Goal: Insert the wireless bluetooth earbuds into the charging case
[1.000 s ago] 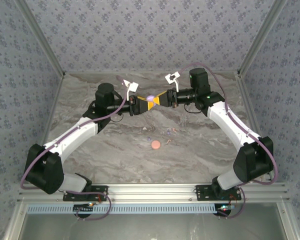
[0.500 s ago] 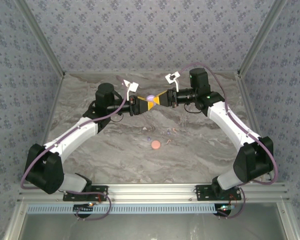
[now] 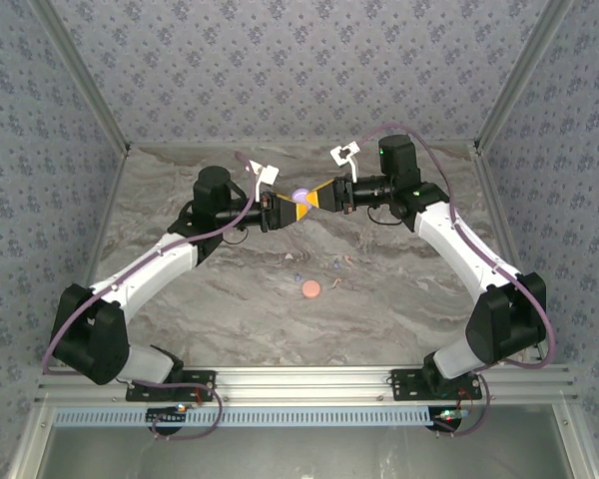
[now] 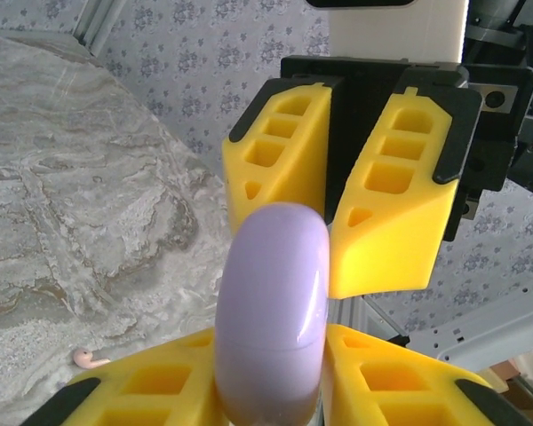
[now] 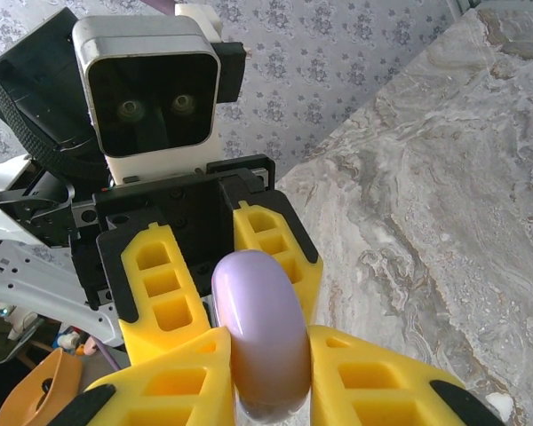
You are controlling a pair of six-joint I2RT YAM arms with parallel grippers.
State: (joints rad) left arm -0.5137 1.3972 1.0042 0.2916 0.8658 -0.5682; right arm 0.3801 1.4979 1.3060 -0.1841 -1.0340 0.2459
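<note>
— Where's the charging case [image 4: 271, 311]?
— Lavender, held above the table [image 3: 419, 299] at far centre, between both arms. The left gripper [image 3: 292, 207] is clamped on one end and the right gripper [image 3: 319, 195] on the other.
— And the earbuds [image 3: 337, 263]?
— Loose on the table, nearer than the case, scattered beside a pinkish-orange disc [image 3: 310, 289].

I'm watching a grey marbled table [image 3: 230, 319] sitting inside a booth. Walls [image 3: 280, 70] papered in a small blue flower print are closing it in at the back and on both sides. Metal posts [image 3: 82, 75] are running up the corners. A silver rail [image 3: 309, 379] is lying along the near edge.
</note>
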